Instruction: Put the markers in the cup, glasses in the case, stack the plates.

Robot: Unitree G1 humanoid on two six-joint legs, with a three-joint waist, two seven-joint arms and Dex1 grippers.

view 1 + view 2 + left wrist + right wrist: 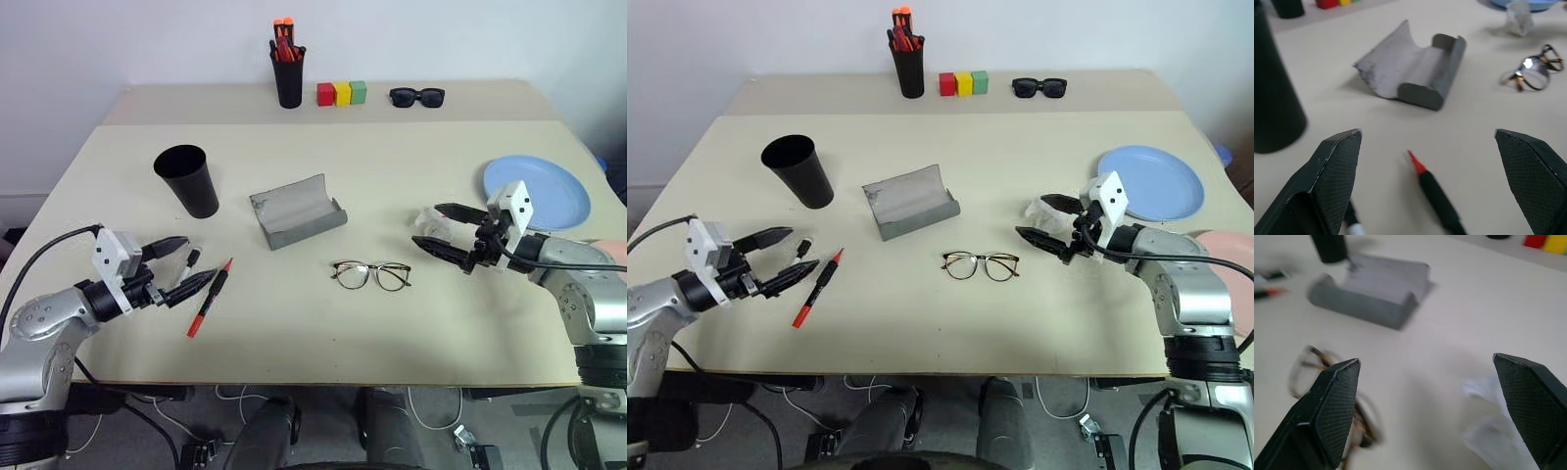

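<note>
Glasses (370, 275) (thin wire, rounded lenses)

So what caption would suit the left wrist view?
Open left claw above a red-tipped marker, facing the open grey case.

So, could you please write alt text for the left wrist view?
The open left gripper hovers over a beige table, a red-tipped marker lying between its fingers. Beyond lie an open grey glasses case and wire-framed glasses, with a black cup beside.
</note>
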